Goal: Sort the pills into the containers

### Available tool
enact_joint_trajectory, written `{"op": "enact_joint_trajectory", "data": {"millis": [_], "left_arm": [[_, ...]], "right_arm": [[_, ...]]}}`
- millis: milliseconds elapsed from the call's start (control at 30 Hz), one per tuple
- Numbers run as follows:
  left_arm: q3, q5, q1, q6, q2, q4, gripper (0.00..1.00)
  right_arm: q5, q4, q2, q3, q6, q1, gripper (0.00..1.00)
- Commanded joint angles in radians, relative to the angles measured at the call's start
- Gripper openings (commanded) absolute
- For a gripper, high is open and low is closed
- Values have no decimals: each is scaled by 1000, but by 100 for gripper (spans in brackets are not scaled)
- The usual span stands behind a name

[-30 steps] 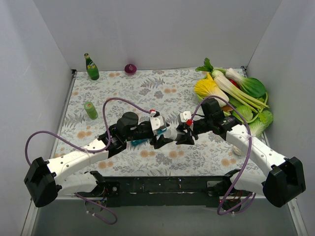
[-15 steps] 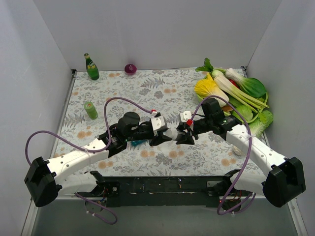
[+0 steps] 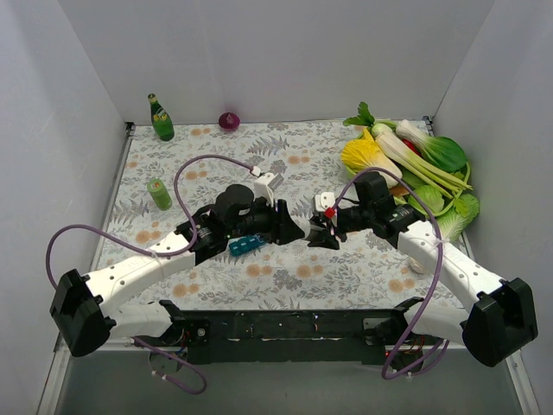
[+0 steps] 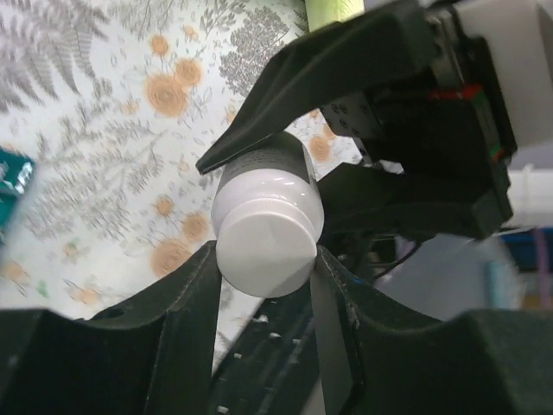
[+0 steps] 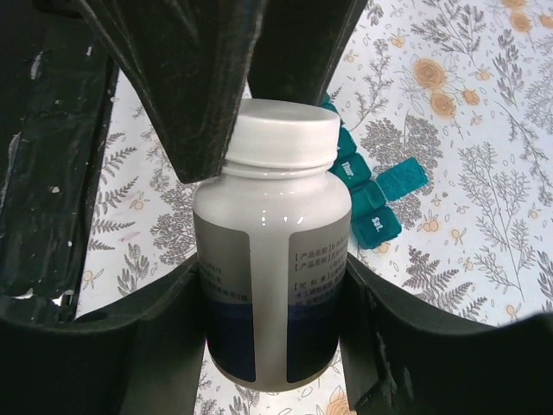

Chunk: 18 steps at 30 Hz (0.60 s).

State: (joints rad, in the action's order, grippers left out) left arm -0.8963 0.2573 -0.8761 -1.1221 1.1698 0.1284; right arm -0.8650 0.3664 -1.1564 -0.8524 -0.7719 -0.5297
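Plain white walls (image 3: 259, 52) box in a table spread with a floral-print cloth (image 3: 346, 268), matte grey leaves and orange blooms. The two arms meet above its middle. The right gripper (image 3: 320, 239) is clamped round the body of a white plastic pill bottle (image 5: 272, 285), a glossy cylinder with a grey and dark-blue printed label. The left gripper (image 3: 291, 232) has its black fingers pressed to either side of the bottle's smooth white screw cap (image 4: 263, 240), grasping it.

The step in hand looks like opening the bottle. No loose pills show, so sorting itself appears not yet begun. Next, the left wrist probably needs to twist while the right holds firm. The slick plastic could slip in either grip, so the squeeze must stay steady and the bottle roughly upright once the cap comes free.

The long teal-blue plastic pill organiser (image 3: 246, 245) lies flat on the cloth just below the left gripper. Its small square compartments carry day lettering, and one lid appears raised.
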Motion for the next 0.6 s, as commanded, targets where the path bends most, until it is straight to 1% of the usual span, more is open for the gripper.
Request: {"op": "enact_joint_trajectory", "data": {"millis": [0,67,100,133,233,333,467,533,567], "left_arm": [[-107,-7,65,-518,37,141,0],[-138,17,75,-576,69,226,0],[-147,29,75,-605,89,235,0],[-144,42,80,-655,93,235,0],[-145,92,88,-708,108,200,0],[-182,82,92,-709,119,218,0],[-188,57,104,-676,108,234,1],[-173,82,112,-667,99,218,25],[-156,91,114,-660,93,200,33]], "right_arm": [[52,-11,11,23,20,-1,1],[55,-12,9,19,22,-1,1],[55,-14,8,19,25,-1,1],[55,-14,6,19,26,-1,1],[60,-14,6,18,29,-1,1],[66,-14,12,21,29,0,1],[64,-18,12,24,29,2,1],[60,-18,11,24,29,4,1],[58,-18,11,23,31,4,1]]}}
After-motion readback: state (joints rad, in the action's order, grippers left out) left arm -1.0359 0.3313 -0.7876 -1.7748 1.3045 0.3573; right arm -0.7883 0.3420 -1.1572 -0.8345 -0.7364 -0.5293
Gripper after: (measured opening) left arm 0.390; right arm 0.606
